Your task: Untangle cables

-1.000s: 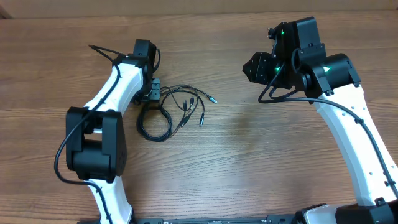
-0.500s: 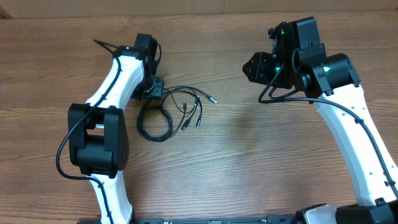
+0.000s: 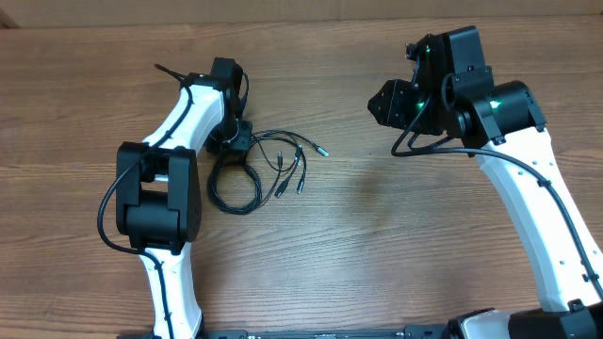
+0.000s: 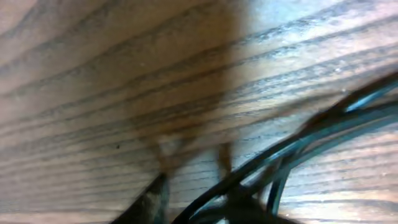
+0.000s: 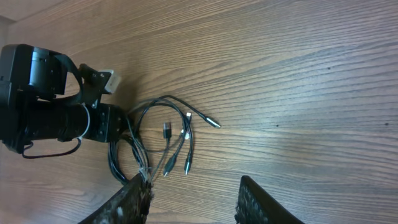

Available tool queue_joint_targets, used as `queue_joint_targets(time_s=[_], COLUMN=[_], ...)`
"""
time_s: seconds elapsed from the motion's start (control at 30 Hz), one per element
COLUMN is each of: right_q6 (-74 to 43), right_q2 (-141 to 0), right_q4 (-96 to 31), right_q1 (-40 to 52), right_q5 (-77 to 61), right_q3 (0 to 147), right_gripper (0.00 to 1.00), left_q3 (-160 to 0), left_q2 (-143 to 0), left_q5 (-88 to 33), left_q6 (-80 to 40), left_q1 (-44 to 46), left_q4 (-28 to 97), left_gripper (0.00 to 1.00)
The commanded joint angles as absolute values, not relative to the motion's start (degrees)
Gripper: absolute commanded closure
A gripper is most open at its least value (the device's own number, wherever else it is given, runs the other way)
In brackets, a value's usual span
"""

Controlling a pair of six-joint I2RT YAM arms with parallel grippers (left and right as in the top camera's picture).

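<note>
Spanning every view, a brown wooden table point(image 3: 377, 245), matte, with long dark grain lines running across; room hidden but for a pale strip along the far edge. Above it, two smooth white-shelled arms with boxy black joints: left arm point(image 3: 177, 124) bent down over the cords, right arm point(image 3: 528, 188) raised well apart. Right gripper point(image 5: 194, 199) with dark fingers partly open, gripping nothing. Left gripper point(image 3: 237, 141) low on the cables point(image 3: 256, 179), strands crossing at its blurred fingertips (wrist view too smeared to tell whether clamped or parted). Thin, black, glossy cords left of centre: a round coil point(image 3: 236, 211) toward the near edge, looser loops fanning right, ending in small silvery plugs point(image 3: 300, 181).
</note>
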State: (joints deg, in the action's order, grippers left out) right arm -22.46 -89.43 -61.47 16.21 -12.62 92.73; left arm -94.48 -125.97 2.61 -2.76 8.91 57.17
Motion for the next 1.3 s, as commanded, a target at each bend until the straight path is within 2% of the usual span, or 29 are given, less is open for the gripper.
queue_joint_targets(time_s=[0.0,0.1,0.23,0.33,0.4,0.5,0.8,1.03,1.13,1.17,1.2,1.27], right_q6=[-22.1,-22.1,-22.1,-22.0,-22.0,-17.9,-11.4,-11.4,-11.4,-11.5,-11.8,-15.3], right_q2=[-89.5,-89.5,-89.5,-89.5,-89.5,-89.6,-93.1,-101.4,-103.6,-104.4,-104.7,-105.9], right_q4=[-61.2,-61.3,-61.0,-60.8,-60.4,-59.9,-59.2,-58.2,-56.0,-54.5,-53.9,-52.8], right_q1=[16.1,16.1,16.1,16.1,16.1,16.1,16.1,20.0,22.6,24.0,24.6,25.5], right_q5=[-12.0,-12.0,-12.1,-12.8,-14.7,-20.3,-34.7,-39.6,-40.2,-40.2,-40.0,-36.3], right_q3=[93.0,93.0,93.0,93.0,93.0,93.0,92.9,92.9,92.9,92.9,92.9,92.9], right_gripper=[0.56,0.56,0.56,0.57,0.57,0.57,0.57,0.56,0.51,0.42,0.38,0.36], left_q3=[-95.4,-99.0,-112.5,-124.3,-135.3,-141.4,-143.7,-143.7,-143.7,-143.7,-143.7,-143.7], left_q2=[-126.2,-125.7,-125.2,-124.9,-124.9,-124.9,-124.9,-124.9,-124.9,-124.9,-124.9,-124.9], left_q5=[4.1,9.9,8.8,2.9,-6.3,-12.1,-24.2,-25.2,-25.7,-25.8,-26.0,-27.5], left_q6=[-4.1,-12.6,-16.2,-16.5,-16.5,-16.5,-16.5,-16.9,-17.3,-17.7,-17.9,-18.0], left_q1=[9.1,9.0,9.1,9.3,9.4,9.4,9.3,9.4,9.4,9.4,9.4,9.4], left_q4=[57.3,61.8,72.3,80.6,87.6,91.7,92.9,92.6,92.3,92.3,92.2,91.7], left_gripper=[0.96,0.96,0.96,0.96,0.96,0.96,0.96,0.96,0.96,0.96,0.96,0.96])
